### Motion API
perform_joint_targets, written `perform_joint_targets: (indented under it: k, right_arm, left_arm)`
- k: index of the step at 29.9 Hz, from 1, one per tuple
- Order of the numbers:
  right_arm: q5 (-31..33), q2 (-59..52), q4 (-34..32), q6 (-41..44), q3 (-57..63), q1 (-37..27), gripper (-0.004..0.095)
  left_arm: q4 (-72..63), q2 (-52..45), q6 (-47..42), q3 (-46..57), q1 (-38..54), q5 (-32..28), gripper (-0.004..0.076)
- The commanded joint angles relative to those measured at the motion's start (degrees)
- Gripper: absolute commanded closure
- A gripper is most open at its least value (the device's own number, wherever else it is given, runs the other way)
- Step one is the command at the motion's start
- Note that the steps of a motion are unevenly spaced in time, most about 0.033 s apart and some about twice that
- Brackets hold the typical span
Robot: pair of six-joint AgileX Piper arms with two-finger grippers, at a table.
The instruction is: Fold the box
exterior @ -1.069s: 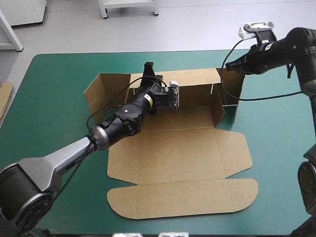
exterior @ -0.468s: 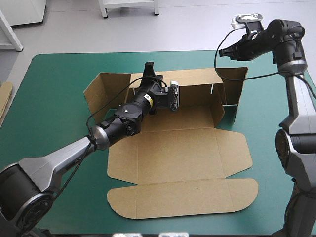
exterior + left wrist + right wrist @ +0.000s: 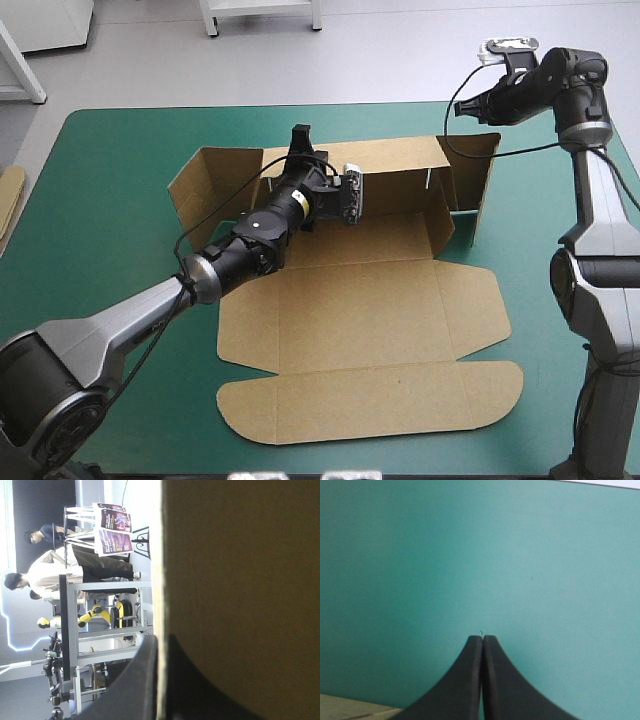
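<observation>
Box [image 3: 360, 310], rear wall up, lid flat, left gripper [image 3: 160, 637] seemingly clamping that wall, right gripper [image 3: 483, 638] closed, empty

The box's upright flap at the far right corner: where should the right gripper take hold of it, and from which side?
Probably best taken by its free top edge, from above: the flap stands upright as a thin sheet, so it can be straddled. The right gripper is shut and must open first. The left gripper holds the back wall the same way.
</observation>
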Motion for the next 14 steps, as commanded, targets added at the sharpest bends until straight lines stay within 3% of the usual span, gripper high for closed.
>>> perform_joint_targets:
  k: [1,14]
  right_arm:
    - [0.2,-3.7,0.6,-1.3,-2.0,-0.5,0.0927]
    - [2.5,-3.8,5.6,-1.8,-0.8,-0.5,0.0927]
  left_arm:
    - [2.1,-3.0,-1.0,-1.5,-0.3,0.8,0.0732]
    - [3.2,-3.0,-1.0,-1.5,-0.3,0.8,0.0732]
